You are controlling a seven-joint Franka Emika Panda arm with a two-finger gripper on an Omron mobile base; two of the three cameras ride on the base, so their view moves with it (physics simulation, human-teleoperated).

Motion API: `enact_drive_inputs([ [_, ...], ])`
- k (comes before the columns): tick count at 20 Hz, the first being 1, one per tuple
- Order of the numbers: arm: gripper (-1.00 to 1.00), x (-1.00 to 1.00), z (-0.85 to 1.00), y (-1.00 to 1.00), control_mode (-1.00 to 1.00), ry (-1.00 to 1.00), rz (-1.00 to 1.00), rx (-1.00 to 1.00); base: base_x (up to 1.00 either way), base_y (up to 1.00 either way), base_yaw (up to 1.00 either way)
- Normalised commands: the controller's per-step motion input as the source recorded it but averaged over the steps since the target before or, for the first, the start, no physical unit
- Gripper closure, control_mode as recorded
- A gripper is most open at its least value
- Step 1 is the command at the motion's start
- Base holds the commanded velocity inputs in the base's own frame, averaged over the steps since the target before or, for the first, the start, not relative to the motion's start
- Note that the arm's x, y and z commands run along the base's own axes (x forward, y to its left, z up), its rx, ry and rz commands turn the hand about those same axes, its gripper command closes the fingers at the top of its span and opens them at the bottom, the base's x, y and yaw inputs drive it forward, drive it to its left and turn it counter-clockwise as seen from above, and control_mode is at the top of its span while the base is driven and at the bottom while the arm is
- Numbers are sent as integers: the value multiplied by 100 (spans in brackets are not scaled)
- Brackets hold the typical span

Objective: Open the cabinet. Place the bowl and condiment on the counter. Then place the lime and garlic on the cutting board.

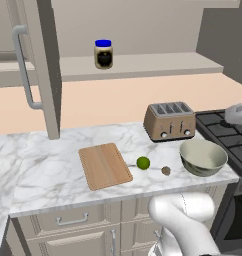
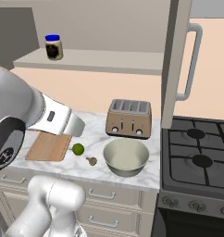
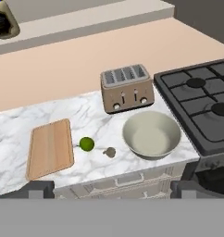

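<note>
Two fingers: I see the gripper spread as wide as it goes, holding and touching nothing, high above the counter.
Cabinet: doors swung open; blue-lidded condiment jar upright on its shelf.
Cutting board: bare, flat on the marble.
Lime: just right of the board.
Garlic: between lime and bowl.
Bowl: pale grey-green, before the toaster, beside the stove.
</note>
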Motion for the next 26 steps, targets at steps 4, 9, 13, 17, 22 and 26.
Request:
enact_drive_inputs([
  [4, -100, -14, 27, 31, -100, -2, 14, -1, 0, 0, 0],
  [9, -100, 0, 9, 21, -100, -5, 12, 6, 0, 0, 0],
  [13, -100, 0, 67, 42, -100, 0, 4, -2, 0, 0, 0],
  [17, -100, 1, 72, 47, -100, 0, 0, -9, 0, 0, 0],
  [22, -100, 41, 19, 54, -100, 0, 0, -1, 0, 0, 0],
  [26, -100, 73, -1, 44, -100, 0, 2, 0, 0, 0, 0],
])
